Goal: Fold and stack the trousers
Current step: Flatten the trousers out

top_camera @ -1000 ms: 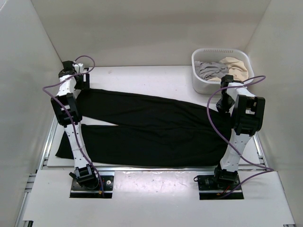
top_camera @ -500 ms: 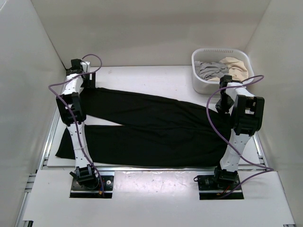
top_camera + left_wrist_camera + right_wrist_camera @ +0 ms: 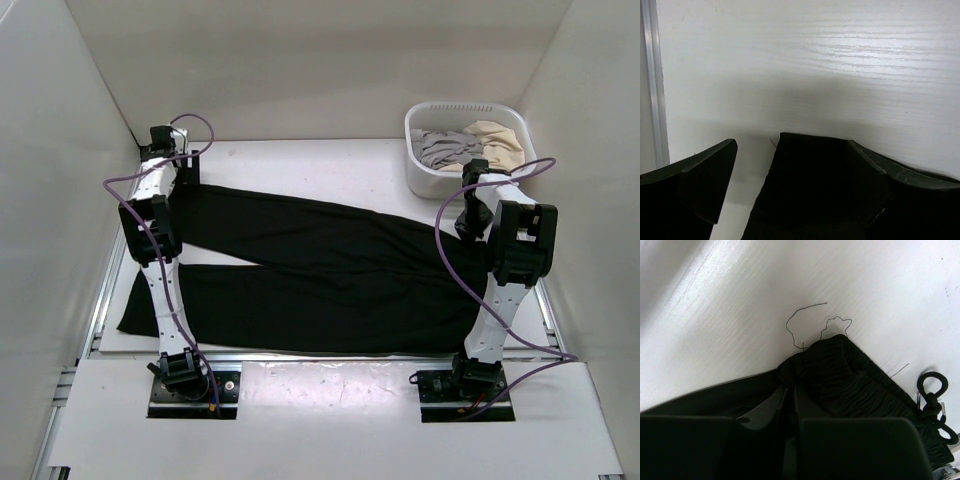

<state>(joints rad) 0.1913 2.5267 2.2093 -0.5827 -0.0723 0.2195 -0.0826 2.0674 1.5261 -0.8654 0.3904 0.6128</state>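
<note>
The black trousers [image 3: 320,270] lie spread flat across the white table [image 3: 300,160], legs pointing left and waist at the right. My left gripper [image 3: 186,172] is at the end of the far leg. In the left wrist view it [image 3: 792,146] stands open, low over the table, with the hem corner [image 3: 810,190] lying between its fingers. My right gripper [image 3: 470,218] is at the far corner of the waist. The right wrist view shows it [image 3: 790,386] shut on a pinch of the gathered waistband [image 3: 855,382], with loose threads trailing onto the table.
A white basket [image 3: 420,175] stands at the far right corner and holds a grey garment [image 3: 440,148] and a beige garment [image 3: 500,142]. Grey walls close in the table on three sides. A metal rail [image 3: 651,80] runs along the left edge.
My left arm has swung a little to the right and settled over the far leg's hem. The right gripper has stayed at the waistband.
</note>
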